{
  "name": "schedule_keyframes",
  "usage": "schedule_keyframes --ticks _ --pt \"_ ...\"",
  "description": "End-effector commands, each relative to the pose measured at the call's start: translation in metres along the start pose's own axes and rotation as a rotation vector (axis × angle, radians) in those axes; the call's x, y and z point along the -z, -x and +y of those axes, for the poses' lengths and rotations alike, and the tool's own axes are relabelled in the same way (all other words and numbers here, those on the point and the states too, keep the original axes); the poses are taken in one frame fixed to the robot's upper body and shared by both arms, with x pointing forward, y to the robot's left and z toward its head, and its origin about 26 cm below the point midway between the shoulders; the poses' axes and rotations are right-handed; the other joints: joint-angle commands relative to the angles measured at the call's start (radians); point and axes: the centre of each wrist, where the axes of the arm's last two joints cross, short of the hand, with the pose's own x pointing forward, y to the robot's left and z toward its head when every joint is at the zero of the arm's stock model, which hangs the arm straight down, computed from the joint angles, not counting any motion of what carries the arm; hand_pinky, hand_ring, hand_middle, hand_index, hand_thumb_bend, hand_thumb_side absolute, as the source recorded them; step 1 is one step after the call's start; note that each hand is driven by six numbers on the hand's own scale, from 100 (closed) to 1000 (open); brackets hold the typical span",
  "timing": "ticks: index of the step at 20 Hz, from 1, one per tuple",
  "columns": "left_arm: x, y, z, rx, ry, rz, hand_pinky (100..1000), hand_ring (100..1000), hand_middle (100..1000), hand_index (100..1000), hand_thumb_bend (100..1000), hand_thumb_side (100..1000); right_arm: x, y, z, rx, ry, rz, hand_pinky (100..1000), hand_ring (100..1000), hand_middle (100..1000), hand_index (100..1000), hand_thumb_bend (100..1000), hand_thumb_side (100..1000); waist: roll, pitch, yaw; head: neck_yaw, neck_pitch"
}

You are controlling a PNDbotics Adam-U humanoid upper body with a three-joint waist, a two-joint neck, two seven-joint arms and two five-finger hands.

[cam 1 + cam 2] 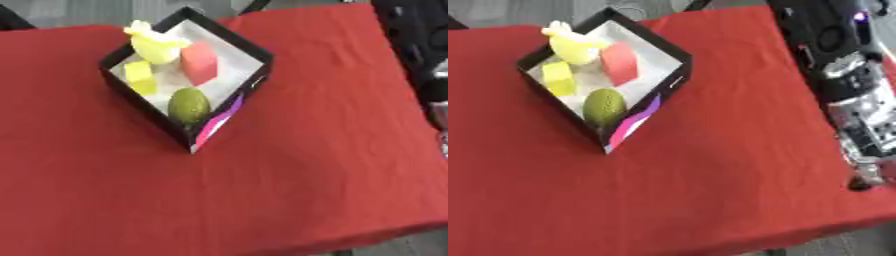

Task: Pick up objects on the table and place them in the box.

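I am seeing one box (254, 52) holding four objects: one red block (201, 62), one yellow block (140, 77), one green fruit (189, 105), one yellow toy (156, 45). My right arm (852, 85) is raised above the table's right edge; I cannot tell its hand's state.

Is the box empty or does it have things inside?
Not empty: the box holds a green fruit, a red block and two yellow pieces.

Even, bright lighting — no hard shadows falling on the red cloth (289, 175). Both views are smearing with blur; box (254, 50) edges are softening, white lining glaring — right arm (855, 95) blurring at right edge.
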Motion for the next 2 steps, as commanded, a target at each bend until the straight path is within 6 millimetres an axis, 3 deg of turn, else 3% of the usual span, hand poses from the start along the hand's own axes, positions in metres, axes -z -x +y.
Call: schedule_keyframes --ticks 1,2 --pt "0.0045 -0.0055 0.0032 0.025 0.016 -0.026 937 662 715 854 194 680 -0.0187 0.0130 -0.0432 0.005 0.129 0.057 948 824 753 815 100 645 0.004 -0.011 -0.002 0.008 -0.001" --pt "0.0043 -0.0052 0.0029 0.023 0.018 -0.025 937 662 715 854 194 680 -0.0258 0.0210 -0.0484 0.018 0.154 0.081 954 827 755 820 100 688 0.005 -0.010 -0.003 0.009 -0.001"
